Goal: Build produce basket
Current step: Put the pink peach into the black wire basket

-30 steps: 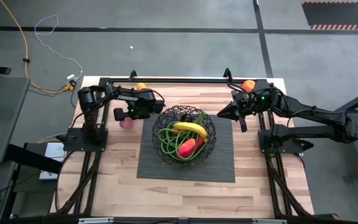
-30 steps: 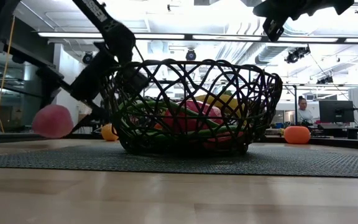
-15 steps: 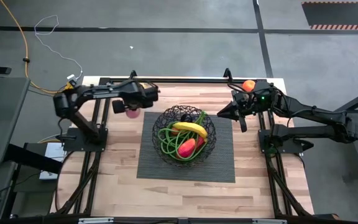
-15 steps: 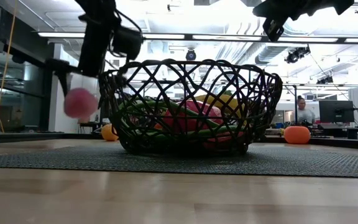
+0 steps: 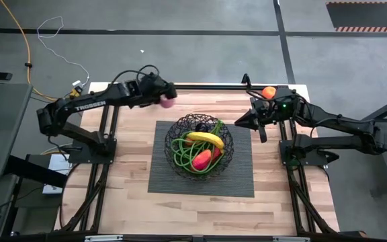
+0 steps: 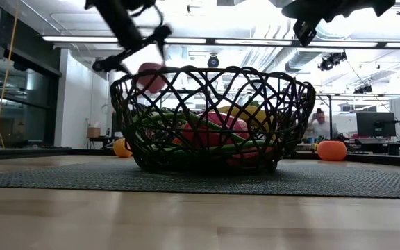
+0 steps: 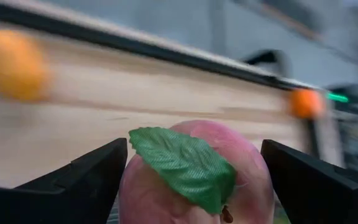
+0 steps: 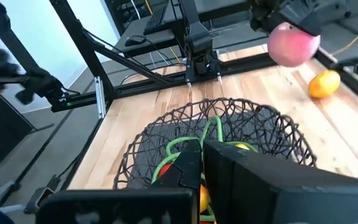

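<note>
So the left gripper (image 5: 166, 101) was up in the air near the back-left of the table, with the pink peach (image 5: 167, 102) wedged between its two fingers; the fingers were spread wide, but that's just because the peach filled the whole gap, one dark finger (image 7: 82, 180) on each side of it in the left wrist view. The peach (image 7: 197, 171) sat right at the fingertips, green leaf facing the camera, well clear of the wood.

From table height the peach (image 6: 150, 76) hung about level with the rim of the basket (image 6: 214, 118), on its left side; it looked like it was behind the mesh rather than inside it, though that angle wasn't great for telling. The overhead view settled it more or less; the peach was off to the back-left of the basket (image 5: 228, 144), near it but not over it.

The basket itself sat on the dark ribbed mat (image 5: 240, 175) in the middle of the table (image 5: 133, 181); inside were the yellow banana (image 5: 205, 138), a red pepper (image 5: 202, 158) and the long green beans (image 5: 180, 151) curling around them.

Two oranges were left out on the wood; one orange (image 6: 122, 147) by the back-left edge, another orange (image 5: 269, 92) at the back-right corner.

The right gripper (image 5: 238, 122) just hung to the right of the basket, fingers pressed together and holding nothing; from its wrist camera you could see the peach (image 8: 294, 45) across the basket in the other arm's grip.
</note>
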Robot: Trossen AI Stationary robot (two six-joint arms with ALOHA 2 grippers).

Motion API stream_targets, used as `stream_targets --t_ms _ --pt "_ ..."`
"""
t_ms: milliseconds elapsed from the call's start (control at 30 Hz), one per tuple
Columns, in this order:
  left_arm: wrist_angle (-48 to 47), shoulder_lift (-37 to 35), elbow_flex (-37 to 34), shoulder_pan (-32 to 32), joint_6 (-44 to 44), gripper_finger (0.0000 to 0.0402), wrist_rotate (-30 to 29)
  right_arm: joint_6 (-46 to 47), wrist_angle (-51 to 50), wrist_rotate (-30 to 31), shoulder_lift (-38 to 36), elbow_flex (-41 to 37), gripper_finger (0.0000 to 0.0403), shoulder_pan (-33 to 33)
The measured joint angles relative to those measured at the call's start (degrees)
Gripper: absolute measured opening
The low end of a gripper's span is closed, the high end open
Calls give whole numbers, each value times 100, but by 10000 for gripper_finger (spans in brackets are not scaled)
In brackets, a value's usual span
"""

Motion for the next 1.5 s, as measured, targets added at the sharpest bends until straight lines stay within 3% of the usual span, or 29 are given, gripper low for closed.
stream_targets --t_ms 233,400,567,800,1067,1367,1500 --pt "1898 29 -1 -808 937 358 373 -256 188 4 -295 0 0 -20" --pt "2531 29 -1 -1374 1964 358 629 -280 185 2 -602 0 0 -139" --pt "2466 29 -1 -1652 2832 358 606 -324 181 2 -782 0 0 -237" --pt "2712 29 -1 -1778 2925 358 679 -638 143 -13 -828 0 0 -238" --pt "2539 29 -1 -1471 3007 358 1640 -816 141 -23 -828 0 0 -238" --pt "1919 415 -3 -1337 3380 358 1784 -809 139 -83 -817 0 0 -238" --pt "1915 725 -3 -1263 4024 358 2046 -661 55 -88 -817 0 0 -238"
